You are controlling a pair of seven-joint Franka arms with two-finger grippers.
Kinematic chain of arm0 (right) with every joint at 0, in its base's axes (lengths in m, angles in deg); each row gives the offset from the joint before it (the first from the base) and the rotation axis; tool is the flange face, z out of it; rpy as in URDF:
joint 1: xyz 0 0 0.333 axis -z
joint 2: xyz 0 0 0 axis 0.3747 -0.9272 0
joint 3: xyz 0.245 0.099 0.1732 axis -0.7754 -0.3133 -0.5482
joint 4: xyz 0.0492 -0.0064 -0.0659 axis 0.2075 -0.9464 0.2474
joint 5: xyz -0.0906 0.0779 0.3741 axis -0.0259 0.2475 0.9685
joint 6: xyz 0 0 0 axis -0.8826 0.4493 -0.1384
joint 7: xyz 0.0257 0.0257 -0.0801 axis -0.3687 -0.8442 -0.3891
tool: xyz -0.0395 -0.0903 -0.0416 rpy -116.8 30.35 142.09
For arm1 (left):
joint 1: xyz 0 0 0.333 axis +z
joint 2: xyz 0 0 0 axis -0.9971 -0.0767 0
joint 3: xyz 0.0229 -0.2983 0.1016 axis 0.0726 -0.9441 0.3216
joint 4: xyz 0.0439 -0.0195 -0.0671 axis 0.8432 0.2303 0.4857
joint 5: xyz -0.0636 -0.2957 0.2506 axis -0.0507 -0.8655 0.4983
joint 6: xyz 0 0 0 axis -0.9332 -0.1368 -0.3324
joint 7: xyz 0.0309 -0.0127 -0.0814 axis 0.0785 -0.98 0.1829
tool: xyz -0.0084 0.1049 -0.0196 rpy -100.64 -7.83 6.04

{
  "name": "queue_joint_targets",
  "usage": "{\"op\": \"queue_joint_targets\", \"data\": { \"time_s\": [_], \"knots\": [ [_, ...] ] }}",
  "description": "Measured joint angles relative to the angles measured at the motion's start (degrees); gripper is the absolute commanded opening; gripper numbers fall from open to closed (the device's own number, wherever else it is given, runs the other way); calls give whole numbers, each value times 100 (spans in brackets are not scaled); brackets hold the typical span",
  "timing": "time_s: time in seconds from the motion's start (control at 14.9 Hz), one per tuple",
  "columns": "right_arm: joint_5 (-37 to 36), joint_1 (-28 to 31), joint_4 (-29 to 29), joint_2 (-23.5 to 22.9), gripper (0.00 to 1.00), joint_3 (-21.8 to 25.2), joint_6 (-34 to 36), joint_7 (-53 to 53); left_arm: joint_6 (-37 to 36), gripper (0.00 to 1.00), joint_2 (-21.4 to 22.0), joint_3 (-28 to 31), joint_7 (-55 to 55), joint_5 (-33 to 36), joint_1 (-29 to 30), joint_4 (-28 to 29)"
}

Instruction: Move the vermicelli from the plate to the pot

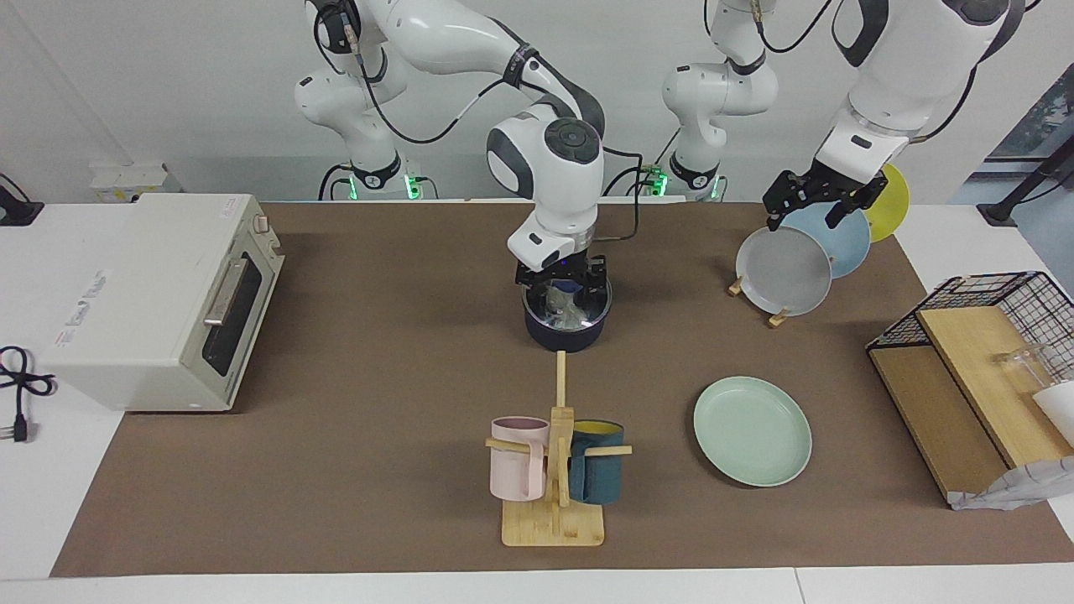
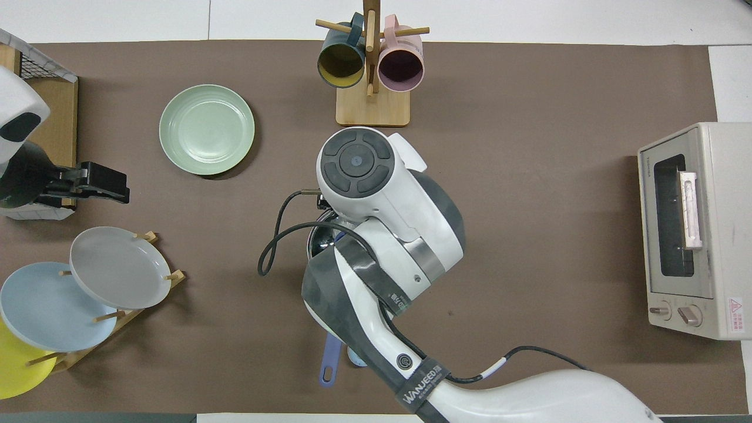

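a white toaster oven [image 1: 164, 302] sits at the right arm's end of the brown surface [image 1: 377, 470]. a wooden mug tree [image 1: 558, 470] holds a pink mug [image 1: 518, 457] and a dark teal mug [image 1: 597, 461]. a wooden rack [image 2: 117, 311] carries a grey plate [image 1: 783, 270], a light-blue plate [image 1: 839, 235] and a yellow plate [image 1: 889, 201]. a wire basket [image 1: 1007, 294] with wooden boards [image 1: 973, 377] stands at the left arm's end.
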Motion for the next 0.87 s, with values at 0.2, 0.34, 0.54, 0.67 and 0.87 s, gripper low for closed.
{"op": "queue_joint_targets", "data": {
  "time_s": [0.2,0.34,0.54,0.67,0.87],
  "knots": [
    [-79,575,209,349,100,36,632,-558,0,100,0,-4,0,0,1,0],
    [-78,1179,263,754,100,53,1285,-1294,0,100,0,-3,0,0,3,0],
    [-72,1939,258,1327,100,57,2041,-2179,0,100,0,-4,0,0,3,0],
    [-72,2174,241,1633,100,58,2415,-2386,0,100,0,-5,0,0,3,0],
    [-77,2398,194,1961,100,60,2690,-2754,0,100,0,-5,0,0,3,0]
  ]
}}
